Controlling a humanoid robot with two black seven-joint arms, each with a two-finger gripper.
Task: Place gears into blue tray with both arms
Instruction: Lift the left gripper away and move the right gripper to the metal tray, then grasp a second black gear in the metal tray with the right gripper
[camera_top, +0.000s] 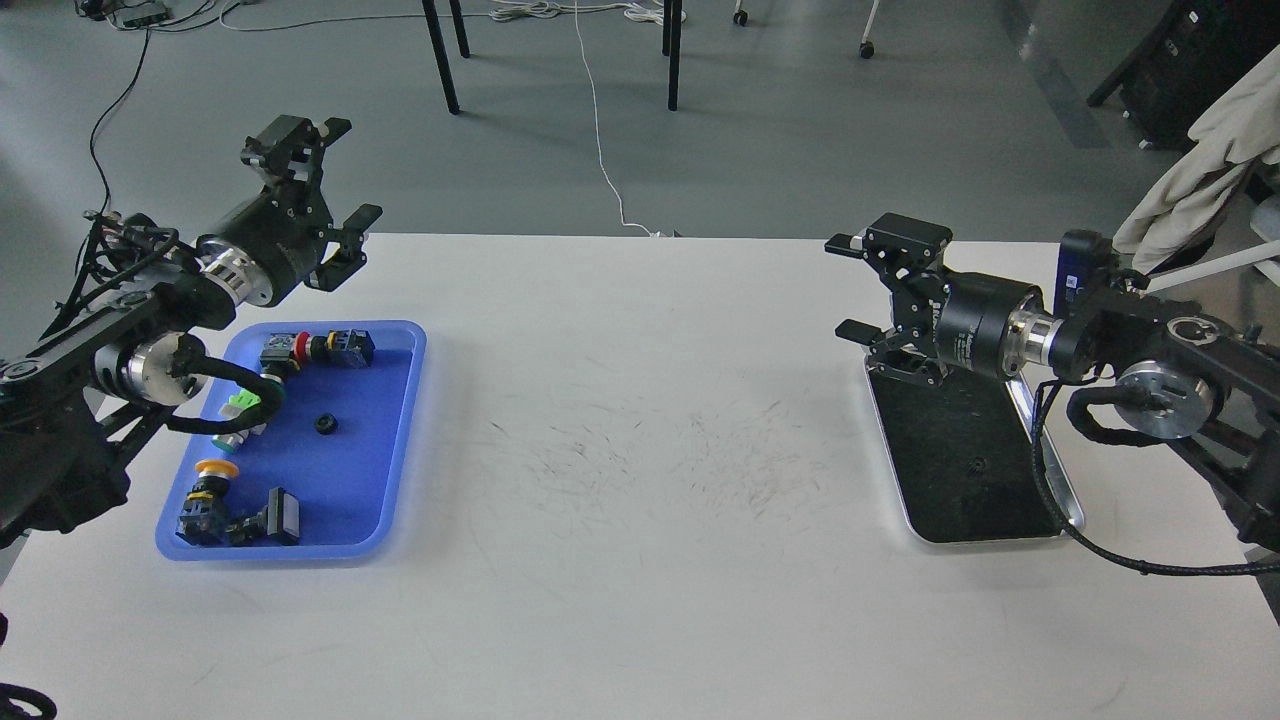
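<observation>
The blue tray (380, 460) lies at the table's left end. One small black gear (324, 424) rests near its middle. A second tiny gear (976, 465) sits on the dark bottom of the steel tray (1072, 505) at the right. My left gripper (328, 178) hangs open and empty above the table's far edge, behind the blue tray's far corner. My right gripper (852, 285) points left over the steel tray's far left corner. It is open, with nothing between its fingers.
Push-button switches lie in the blue tray: a red-capped one (315, 348), a green one (242, 408), a yellow one (207, 488) and a black one (276, 518). The white table (640, 500) is scuffed in the middle. Chair legs and cables stand beyond its far edge.
</observation>
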